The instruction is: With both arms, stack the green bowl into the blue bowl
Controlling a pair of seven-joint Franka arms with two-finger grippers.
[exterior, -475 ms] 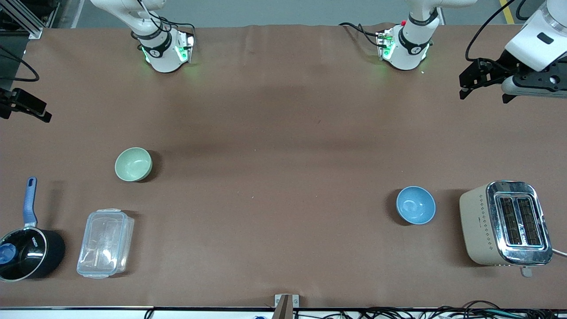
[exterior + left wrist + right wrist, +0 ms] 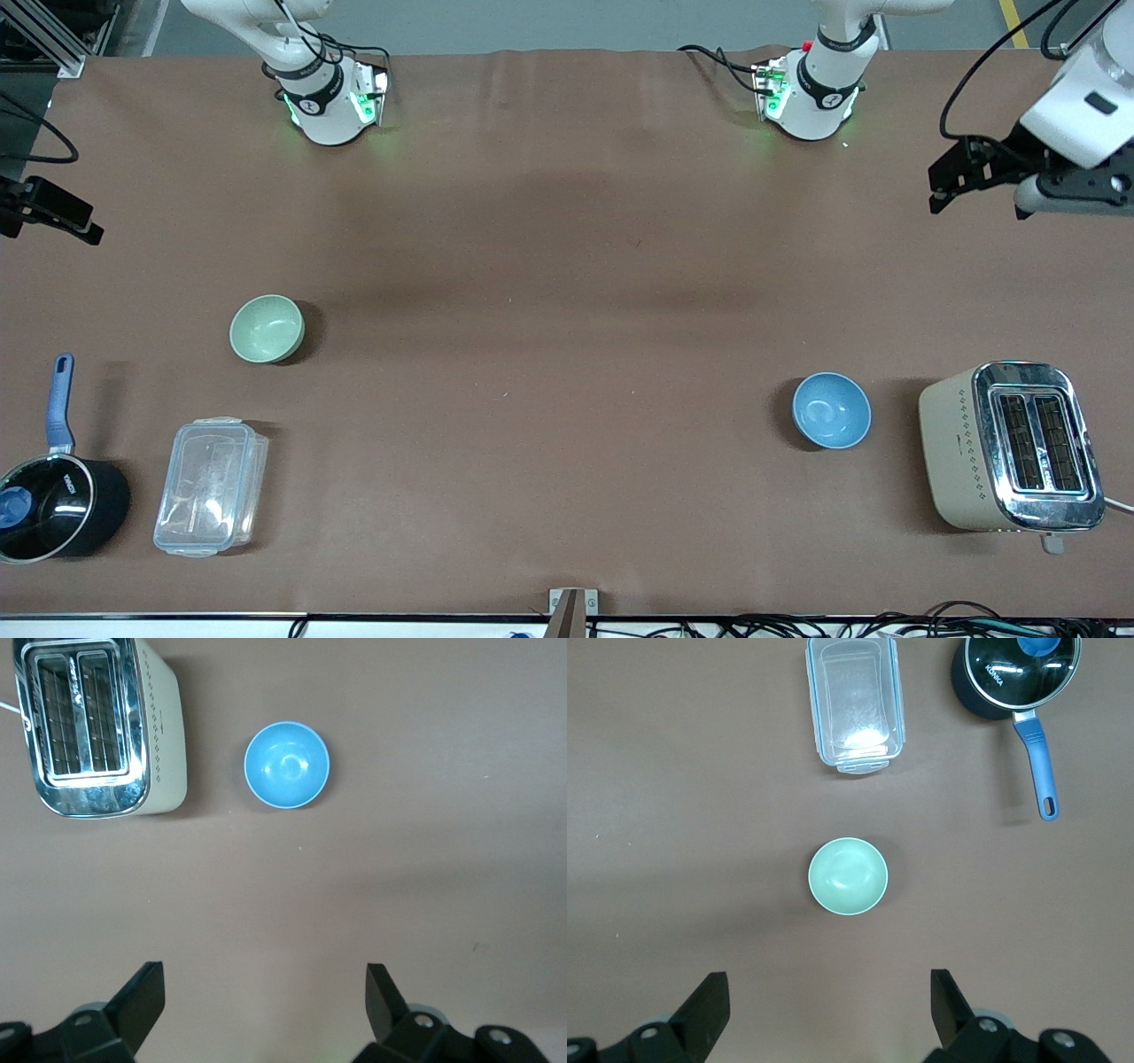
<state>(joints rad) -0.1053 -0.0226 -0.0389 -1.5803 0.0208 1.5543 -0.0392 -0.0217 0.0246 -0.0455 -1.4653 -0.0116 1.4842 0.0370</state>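
The green bowl (image 2: 267, 328) stands upright on the brown table toward the right arm's end; it also shows in the right wrist view (image 2: 848, 875). The blue bowl (image 2: 831, 409) stands upright toward the left arm's end, beside the toaster; it also shows in the left wrist view (image 2: 286, 764). My left gripper (image 2: 952, 182) is open and empty, high over the table's left-arm end (image 2: 266, 992). My right gripper (image 2: 58, 217) is open and empty, high over the right-arm end (image 2: 830, 997). Both bowls are empty and well apart.
A cream and chrome toaster (image 2: 1010, 446) stands beside the blue bowl at the left arm's end. A clear plastic container (image 2: 211, 486) and a black saucepan with a blue handle (image 2: 55, 496) lie nearer the front camera than the green bowl.
My left gripper has shifted slightly toward the front camera. The right gripper and both bowls have not moved.
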